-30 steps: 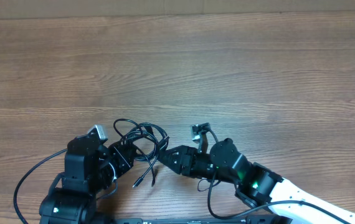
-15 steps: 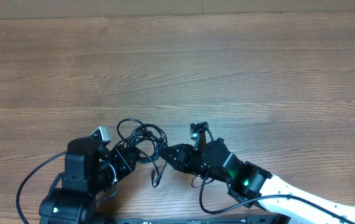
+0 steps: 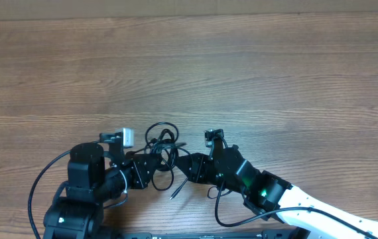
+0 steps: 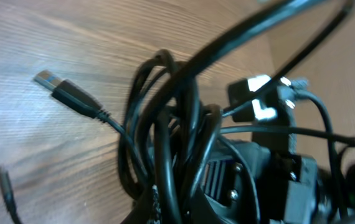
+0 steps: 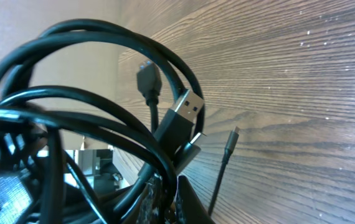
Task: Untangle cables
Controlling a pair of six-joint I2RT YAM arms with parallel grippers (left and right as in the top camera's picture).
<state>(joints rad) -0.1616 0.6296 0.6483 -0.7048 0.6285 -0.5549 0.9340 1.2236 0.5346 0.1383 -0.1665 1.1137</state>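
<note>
Cables [image 3: 162, 141] shifted rightward since earlier frame, bundle drawn tighter. Left gripper [image 3: 152, 170] advanced toward centre; right gripper [image 3: 180, 166] changed from half-open to closed. Both pincers clamped on bundle from opposite sides, near front edge of table [image 3: 242, 73]. Loose plug end [image 3: 173, 196] hanging in air just below bundle. Surface seen as brown wood grain. USB plug [image 4: 62, 87] seen against wood in left wrist view.

We see the right fingers [image 3: 184, 166] now shut on the cables [image 3: 160, 136]; the left fingers [image 3: 148, 170], the cables and their loose plug [image 3: 172, 197] sit farther toward 3 o'clock than before.
</note>
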